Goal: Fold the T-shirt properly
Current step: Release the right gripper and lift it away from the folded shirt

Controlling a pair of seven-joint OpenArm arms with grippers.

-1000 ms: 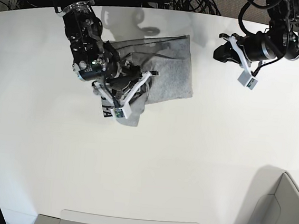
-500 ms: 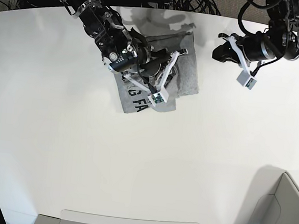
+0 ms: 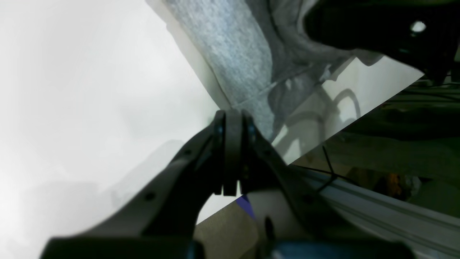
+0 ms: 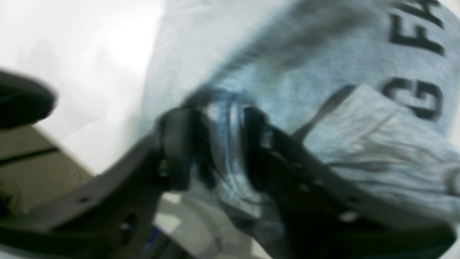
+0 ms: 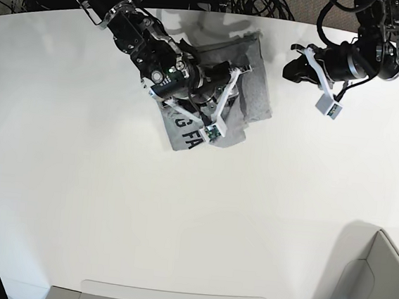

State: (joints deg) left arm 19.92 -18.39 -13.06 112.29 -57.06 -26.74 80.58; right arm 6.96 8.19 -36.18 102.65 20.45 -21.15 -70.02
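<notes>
Right gripper opens over T-shirt (lettering up).

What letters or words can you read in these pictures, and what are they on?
"FA" in black capitals, on the T-shirt.
"G" in black, just under it on the same cloth; the rest of both words is cut off or hidden.
The base view shows the same lettering beside the right pincer, too small to read fully.
No other text is visible.

So it's a big white table with a curved far edge, glossy enough to catch shadows. The only thing lying on it is the grey T-shirt, bunched up toward the far side, a bit left of center, with black lettering showing on its near-left part.
</notes>
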